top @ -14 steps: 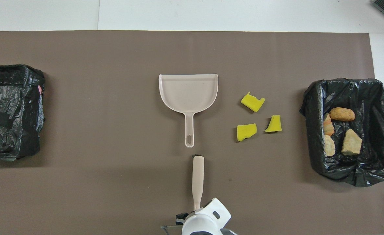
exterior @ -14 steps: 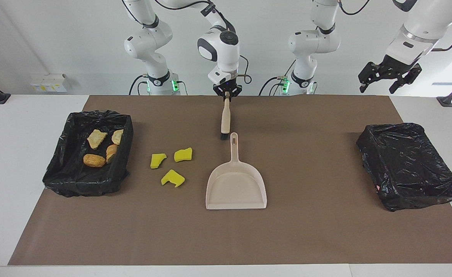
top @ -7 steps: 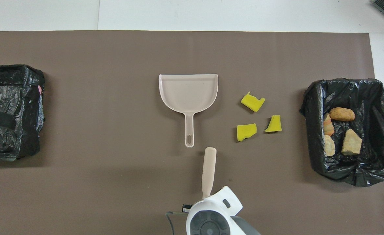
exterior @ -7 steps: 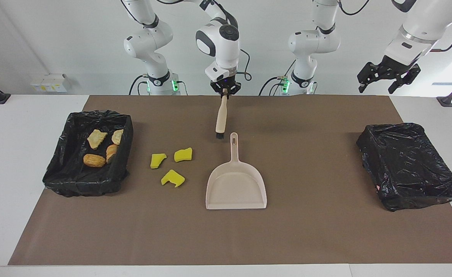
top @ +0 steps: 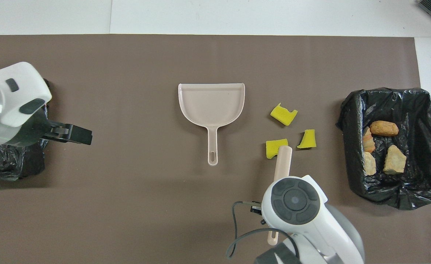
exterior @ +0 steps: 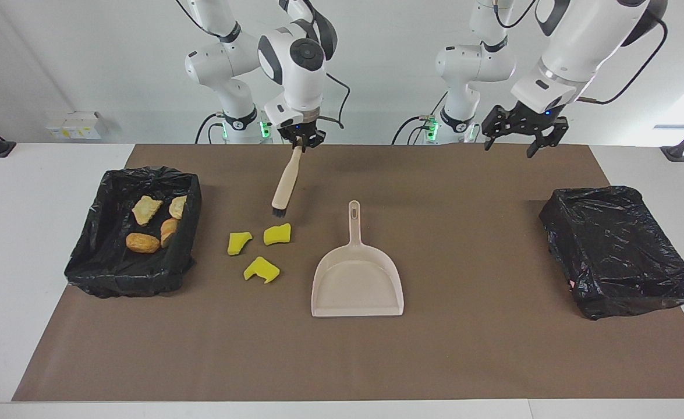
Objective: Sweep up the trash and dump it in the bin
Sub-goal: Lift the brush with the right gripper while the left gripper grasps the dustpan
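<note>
Sponge scraps first: three yellow sponge pieces (exterior: pixel 260 249) lie on the mat just below my right gripper (exterior: pixel 301 139), which is clamped shut on the top of the brush (exterior: pixel 284 186), bristles hanging down just above the nearest piece. I judge them light, soft and springy, likely to skid or tumble under the bristles, so I'd push low and slow, not pinch them. The dustpan (exterior: pixel 357 279) lies empty beside them, toward my left gripper (exterior: pixel 521 144); its long handle looks the stiff, sensible place to grab. That left gripper hangs wide open, holding nothing, up over the mat. On my right gripper's outer side, one black-lined bin (exterior: pixel 103 256) holds four bread chunks (exterior: pixel 154 223). The second bin (exterior: pixel 621 250), below my left gripper, shows only liner.
</note>
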